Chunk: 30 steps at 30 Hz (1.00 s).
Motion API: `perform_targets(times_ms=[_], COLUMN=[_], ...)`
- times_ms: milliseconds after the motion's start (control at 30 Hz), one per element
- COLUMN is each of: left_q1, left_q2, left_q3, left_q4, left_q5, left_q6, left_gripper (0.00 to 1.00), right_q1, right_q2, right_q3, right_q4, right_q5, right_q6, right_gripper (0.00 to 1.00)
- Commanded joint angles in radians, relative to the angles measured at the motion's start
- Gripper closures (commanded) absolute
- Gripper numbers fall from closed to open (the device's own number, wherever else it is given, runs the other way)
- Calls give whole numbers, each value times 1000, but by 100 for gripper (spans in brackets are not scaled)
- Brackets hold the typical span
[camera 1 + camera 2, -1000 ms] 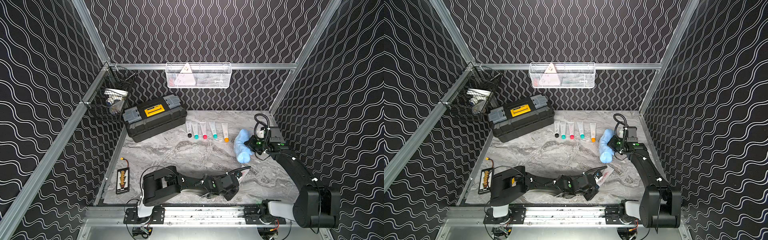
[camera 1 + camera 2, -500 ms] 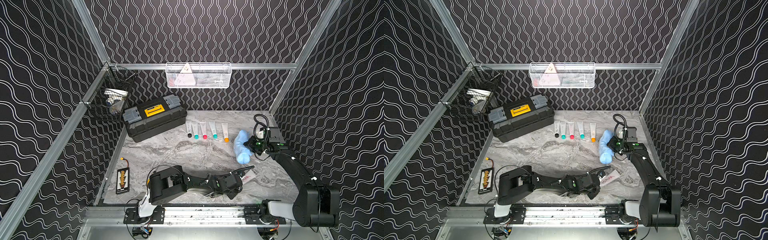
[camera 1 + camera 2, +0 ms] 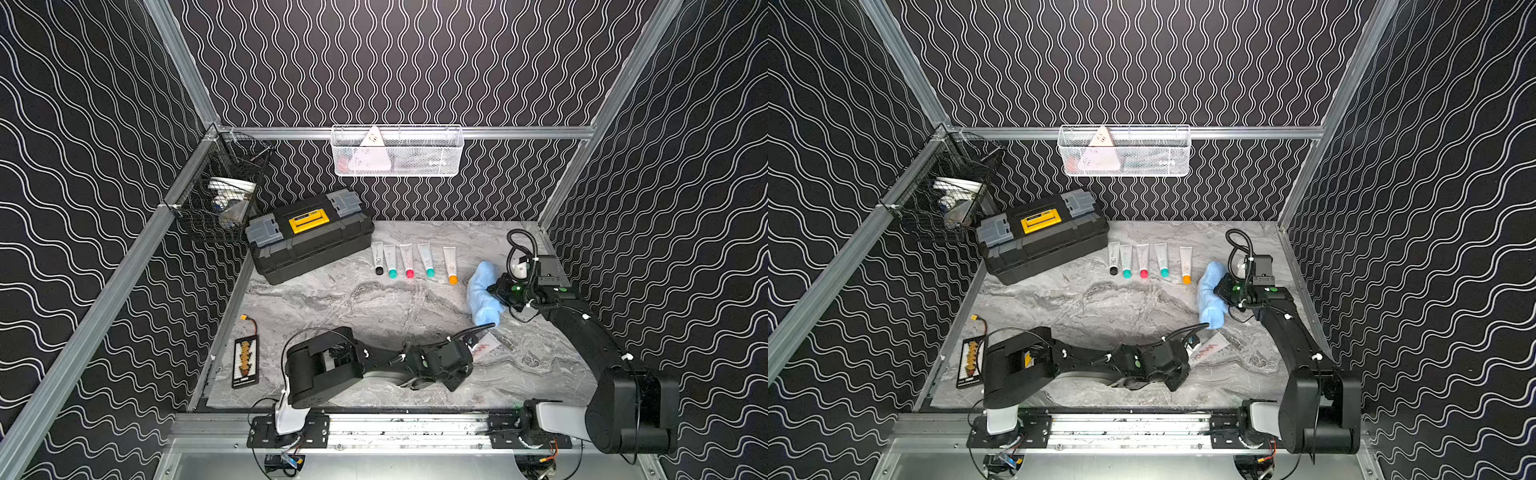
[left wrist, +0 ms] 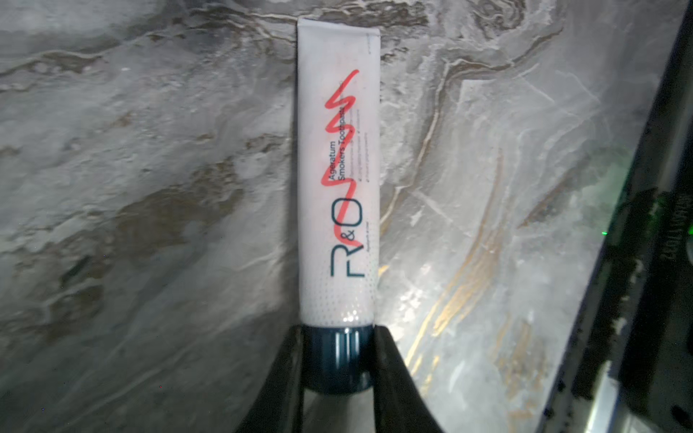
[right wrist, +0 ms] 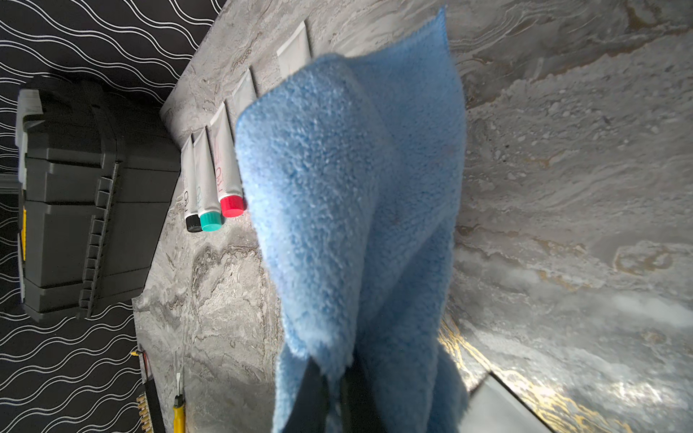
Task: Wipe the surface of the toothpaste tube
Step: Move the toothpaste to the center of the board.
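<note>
Left wrist shows we are clamping the left end effector (image 4: 337,356) on the cap of the toothpaste tube (image 4: 337,168); the right end effector (image 5: 333,378) is pinching the blue cloth (image 5: 337,187)

- My grey marbled bench (image 3: 374,307) fills the cell floor.
- A black toolbox (image 3: 309,235) with a yellow panel on its lid sits at 11 o'clock.
- Five small tubes (image 3: 409,259) lie side by side at 12 o'clock, caps toward 6: black, teal, red, teal, orange.
- The white toothpaste tube (image 3: 488,345) lies flat at 4 o'clock.
- I see a black board (image 3: 246,361) with a yellow-plugged lead at 8 o'clock, by the edge.
</note>
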Motion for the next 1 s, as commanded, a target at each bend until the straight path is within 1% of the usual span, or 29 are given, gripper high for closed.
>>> perform_targets(times_ms=[0,100,200,333,467,533,600,767,833,967], left_q1=[53,121,162,212,261,276,285,297,301,306], left_q2=[-30,-55,-94,-115,-121,-124,-128,-128,-127,-121], left_q3=[-27,-71,-131,-161,-174,-180,-191,-209,-210,-209], left_q4=[17,18,60,59,57,60,73,86,86,97], left_q5=[7,57,57,74,157,194,218,214,213,215], left_q6=[37,61,101,148,157,156,161,165,165,163], left_gripper=[82,80,80,80,79,76,69,57,55,55], right_q1=[-1,-1,1,11,47,67,84,103,103,105], right_q2=[-4,-11,-22,-13,16,33,53,76,82,90], right_q3=[5,11,15,48,94,110,130,140,140,143], right_q4=[-3,-9,-13,-49,-100,-122,-138,-142,-138,-138], right_q5=[-3,-4,-12,0,49,74,98,106,105,96], right_q6=[-13,-38,-63,-94,-123,-133,-140,-142,-143,-144], right_gripper=[100,100,100,100,100,100,100,100,100,100])
